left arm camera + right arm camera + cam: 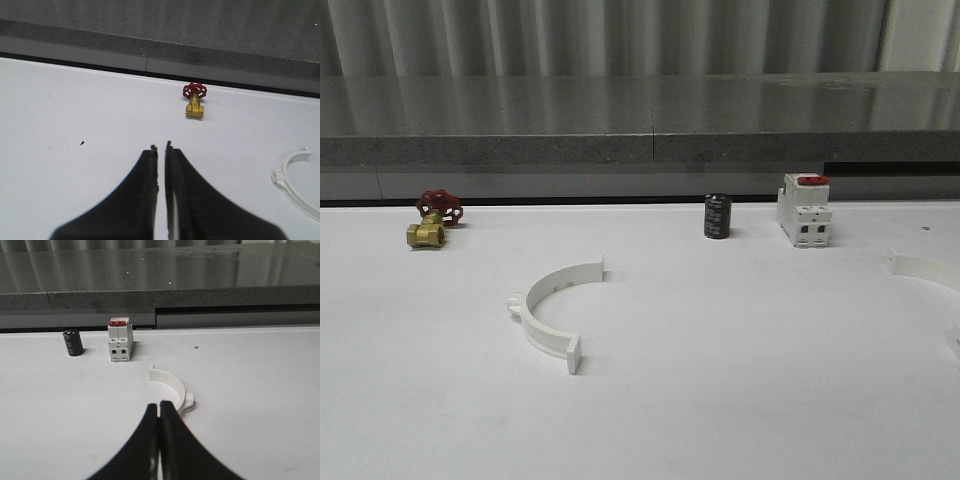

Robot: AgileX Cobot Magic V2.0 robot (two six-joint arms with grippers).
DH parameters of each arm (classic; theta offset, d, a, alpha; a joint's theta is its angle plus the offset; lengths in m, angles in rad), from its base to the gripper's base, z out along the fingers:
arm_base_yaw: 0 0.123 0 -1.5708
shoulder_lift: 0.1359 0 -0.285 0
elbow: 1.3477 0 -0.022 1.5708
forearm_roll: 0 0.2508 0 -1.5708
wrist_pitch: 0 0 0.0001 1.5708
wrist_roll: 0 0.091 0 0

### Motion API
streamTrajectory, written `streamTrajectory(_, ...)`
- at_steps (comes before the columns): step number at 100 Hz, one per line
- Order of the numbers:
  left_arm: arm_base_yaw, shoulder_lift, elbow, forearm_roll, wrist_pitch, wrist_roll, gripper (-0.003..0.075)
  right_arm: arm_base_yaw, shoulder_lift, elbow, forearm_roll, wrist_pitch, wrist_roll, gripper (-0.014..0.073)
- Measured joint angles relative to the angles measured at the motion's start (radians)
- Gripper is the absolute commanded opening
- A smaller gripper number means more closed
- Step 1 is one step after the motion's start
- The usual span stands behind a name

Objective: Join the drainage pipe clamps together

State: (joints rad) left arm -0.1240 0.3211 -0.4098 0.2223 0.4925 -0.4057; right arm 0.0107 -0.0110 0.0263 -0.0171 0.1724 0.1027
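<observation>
- Setting: a white surface (pixel 720 400) backed by a grey stone ledge and a corrugated wall behind it.
- Left clamp half (pixel 552 310): lies flat near the middle of the surface, toward 7 o'clock from the black cylinder (pixel 718 216). Its arc bulges toward 9 o'clock, the open side faces 3 o'clock, and the chord between its flange tabs runs roughly 12 to 6 o'clock.
- Right clamp half (pixel 925 268): lies flat at the 3 o'clock edge of the front view, cut off by the frame. In the right wrist view (pixel 172 385) it sits just ahead of the right tool (pixel 159 407), part of its arc hidden behind the tips.
- Arrangement, as a judgement: the halves lie well apart, one within each arm's reach, so each arm can take one; nothing is joined yet.
- Left tool (pixel 160 149): clenched on nothing, jaws nearly touching, above bare surface; the left half shows off to its side (pixel 295 182).
- Right tool: clenched, empty.
- Bystanders: brass valve with red handwheel (pixel 432 218) and white breaker (pixel 804 212) along the back edge.
</observation>
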Motion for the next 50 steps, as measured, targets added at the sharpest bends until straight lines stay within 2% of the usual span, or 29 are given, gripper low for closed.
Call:
streamTrajectory(36, 0.0, 0.0, 0.0, 0.0, 0.0, 0.0, -0.002, 0.0, 0.0, 0.0, -0.028, -0.061, 0.0, -0.0069)
streamTrajectory(50, 0.0, 0.0, 0.0, 0.0, 0.0, 0.0, -0.002, 0.0, 0.011, -0.061, -0.042, -0.035, 0.0, -0.0069)
